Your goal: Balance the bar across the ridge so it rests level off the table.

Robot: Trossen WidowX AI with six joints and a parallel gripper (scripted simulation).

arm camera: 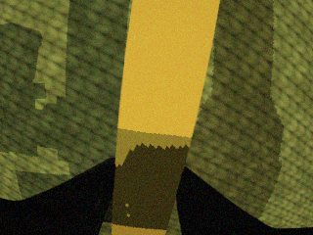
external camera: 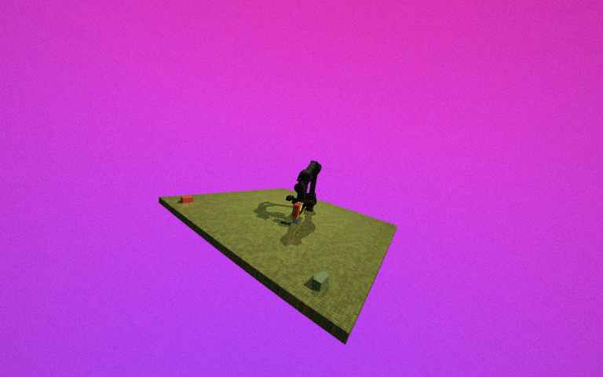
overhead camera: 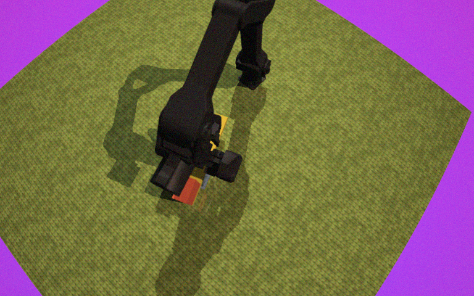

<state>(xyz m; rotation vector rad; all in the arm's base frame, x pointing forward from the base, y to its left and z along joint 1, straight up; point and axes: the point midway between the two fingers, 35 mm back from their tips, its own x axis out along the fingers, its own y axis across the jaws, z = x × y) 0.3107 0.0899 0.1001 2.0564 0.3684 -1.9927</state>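
Observation:
The bar, yellow (overhead camera: 223,122) (arm camera: 166,69) with a red block (overhead camera: 187,192) (external camera: 296,210) at its near end, is held off the table. My gripper (arm camera: 148,170) is shut on its yellow part, one dark finger on each side in the wrist view. In the top view the arm hides the fingertips and much of the bar. The ridge, blue-grey (overhead camera: 205,181) (external camera: 295,221), shows only in part, low beside and below the bar's red end. Whether the bar touches the ridge, and whether it is fully level, I cannot tell.
In the exterior view a loose red block (external camera: 186,199) lies near the table's far left corner, and a grey-green block (external camera: 319,280) stands toward the near corner. The green table (overhead camera: 332,174) (external camera: 249,236) bears the arm's shadows around the gripper.

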